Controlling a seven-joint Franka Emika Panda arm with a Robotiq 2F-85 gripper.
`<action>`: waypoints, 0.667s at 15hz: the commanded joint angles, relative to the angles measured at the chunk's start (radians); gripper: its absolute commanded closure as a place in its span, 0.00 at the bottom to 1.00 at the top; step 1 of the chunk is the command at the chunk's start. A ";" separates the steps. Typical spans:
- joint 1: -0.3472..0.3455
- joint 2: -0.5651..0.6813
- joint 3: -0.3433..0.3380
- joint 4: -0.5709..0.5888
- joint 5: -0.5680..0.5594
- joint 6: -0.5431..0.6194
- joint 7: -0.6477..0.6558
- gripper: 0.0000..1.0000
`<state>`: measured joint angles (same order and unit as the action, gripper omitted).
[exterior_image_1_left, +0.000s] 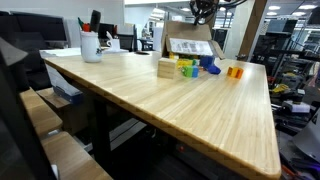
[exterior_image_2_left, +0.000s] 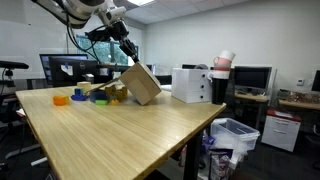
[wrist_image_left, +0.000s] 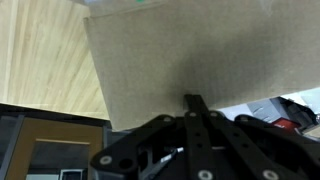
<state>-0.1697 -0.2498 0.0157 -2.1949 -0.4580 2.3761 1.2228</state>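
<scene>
My gripper (wrist_image_left: 190, 103) is clamped tight on the top edge of the box (exterior_image_2_left: 142, 85), which rests tilted just below me, on the worktop (exterior_image_2_left: 120, 135), with blocks (exterior_image_2_left: 97, 96) beside it; I judge I'm tipping it to empty out the blocks, and the next move needs a steady hold.

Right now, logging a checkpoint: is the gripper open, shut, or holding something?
Gripper: shut, pinching the upper edge of the tilted cardboard box.
</scene>
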 joint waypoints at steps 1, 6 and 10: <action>-0.020 -0.041 0.028 -0.053 -0.086 0.033 0.101 0.99; -0.014 -0.043 0.042 -0.057 -0.162 0.031 0.175 0.99; -0.008 -0.044 0.044 -0.062 -0.196 0.026 0.215 0.99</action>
<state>-0.1693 -0.2676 0.0494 -2.2199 -0.6095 2.3773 1.3773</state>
